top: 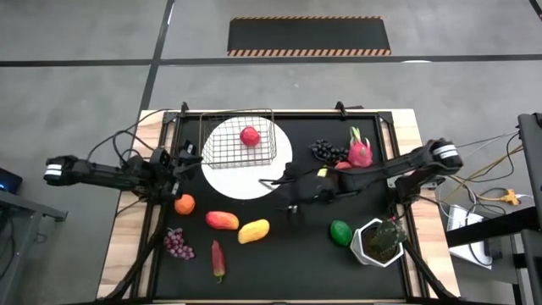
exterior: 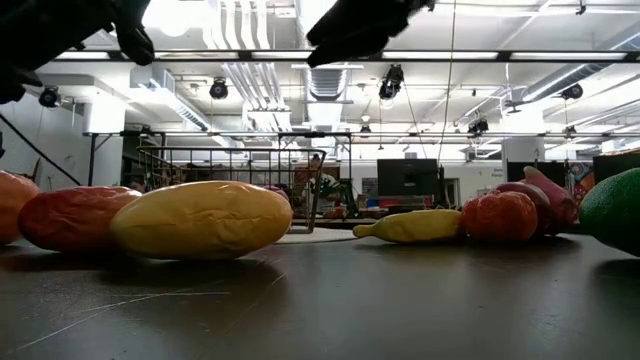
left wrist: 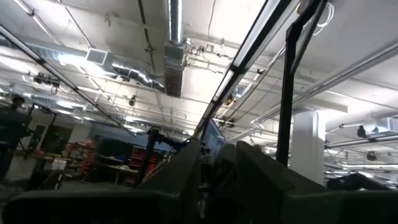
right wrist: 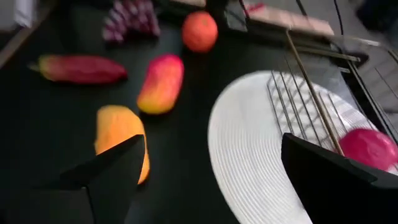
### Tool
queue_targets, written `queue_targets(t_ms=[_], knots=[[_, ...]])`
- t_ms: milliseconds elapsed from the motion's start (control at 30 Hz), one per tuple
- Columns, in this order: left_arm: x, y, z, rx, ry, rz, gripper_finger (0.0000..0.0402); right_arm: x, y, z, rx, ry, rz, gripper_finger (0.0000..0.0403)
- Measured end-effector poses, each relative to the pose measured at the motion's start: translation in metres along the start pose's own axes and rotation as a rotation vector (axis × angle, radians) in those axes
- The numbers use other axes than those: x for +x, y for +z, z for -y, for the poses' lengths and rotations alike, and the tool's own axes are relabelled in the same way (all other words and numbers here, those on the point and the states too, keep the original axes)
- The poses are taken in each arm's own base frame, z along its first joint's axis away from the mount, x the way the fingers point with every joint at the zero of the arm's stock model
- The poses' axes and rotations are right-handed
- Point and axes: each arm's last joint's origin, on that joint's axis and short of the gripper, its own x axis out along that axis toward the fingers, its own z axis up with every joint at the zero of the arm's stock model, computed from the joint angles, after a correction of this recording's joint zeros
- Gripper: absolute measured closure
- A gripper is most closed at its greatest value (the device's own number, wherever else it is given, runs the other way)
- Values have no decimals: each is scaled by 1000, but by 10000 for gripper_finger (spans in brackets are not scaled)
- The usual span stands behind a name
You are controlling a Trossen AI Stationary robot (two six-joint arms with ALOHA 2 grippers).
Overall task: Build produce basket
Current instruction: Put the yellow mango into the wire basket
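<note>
The wire basket (top: 237,140) stands on a round white plate (top: 254,180) and holds a red apple (top: 250,135). My right gripper (top: 284,182) (right wrist: 212,146) hovers open over the plate's near right rim, with nothing between its fingers. Behind it lie the banana (top: 322,172), another apple (top: 343,166), the dragon fruit (top: 360,151) and dark grapes (top: 324,151). My left gripper (top: 182,159) (left wrist: 217,177) waits just left of the basket, tipped up and shut. The orange (top: 185,203), two mangoes (top: 222,220) (top: 254,230), purple grapes (top: 178,244), chilli (top: 218,258) and lime (top: 340,230) lie nearer.
A green plant in a white pot (top: 379,241) stands at the near right corner of the black mat, beside the lime. Cables run along both table sides. Bare mat lies between the yellow mango and the lime.
</note>
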Motion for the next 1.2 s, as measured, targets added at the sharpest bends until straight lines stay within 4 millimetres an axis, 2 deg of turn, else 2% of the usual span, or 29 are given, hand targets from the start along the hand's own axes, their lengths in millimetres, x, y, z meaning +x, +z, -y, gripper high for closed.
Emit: queue_targets(t_ms=[233,433,633,933,1200], knots=[[13,-3,2,-60,-6,-15,316,-31,-32,11,-6,-19,187,44],[44,4,8,-73,-28,-7,316,-55,-55,15,-20,-48,345,44],[75,-1,15,-130,-44,-104,316,-72,-69,15,-30,-41,449,44],[109,-4,29,-236,17,-518,316,-88,-81,16,-55,-59,508,44],[125,-24,50,-332,214,-1000,316,-95,-85,17,-59,-74,533,44]])
